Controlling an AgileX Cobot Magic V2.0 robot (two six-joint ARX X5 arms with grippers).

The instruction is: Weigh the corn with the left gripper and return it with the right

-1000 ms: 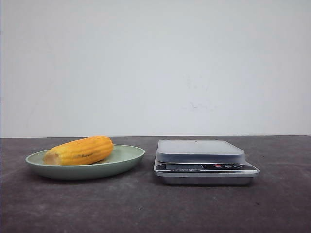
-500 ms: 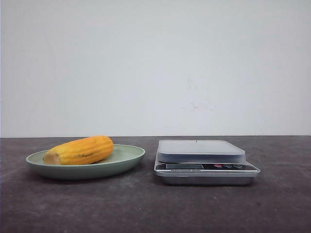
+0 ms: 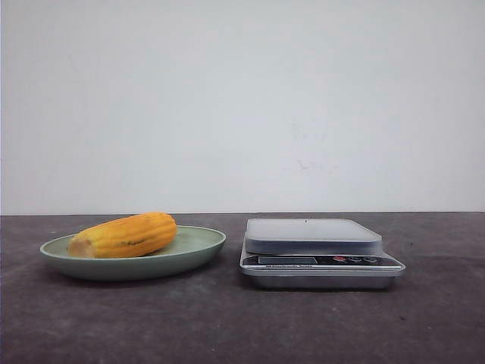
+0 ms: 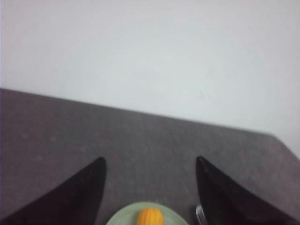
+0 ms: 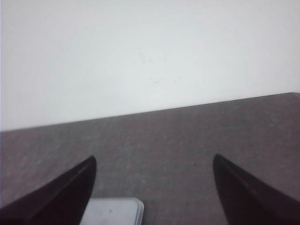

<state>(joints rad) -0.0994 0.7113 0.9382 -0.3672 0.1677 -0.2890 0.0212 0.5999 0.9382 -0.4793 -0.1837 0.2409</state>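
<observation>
1. My left gripper (image 4: 150, 187) has its jaws spread wide with nothing between them; my right gripper (image 5: 154, 187) is likewise apart and empty.
2. Bare dark counter (image 3: 227, 326) lies around both, running back to the white wall.
3. The corn (image 3: 123, 236) lies on the green plate (image 3: 193, 250), ahead of my left jaws and centred between them.
4. Its long axis runs across the counter, pale cut end to the left.
5. The scale (image 3: 318, 254) sits just right of the plate, apart from it.

Corn (image 3: 125, 235) on plate (image 3: 193, 254), scale (image 3: 318, 250) rightward
</observation>
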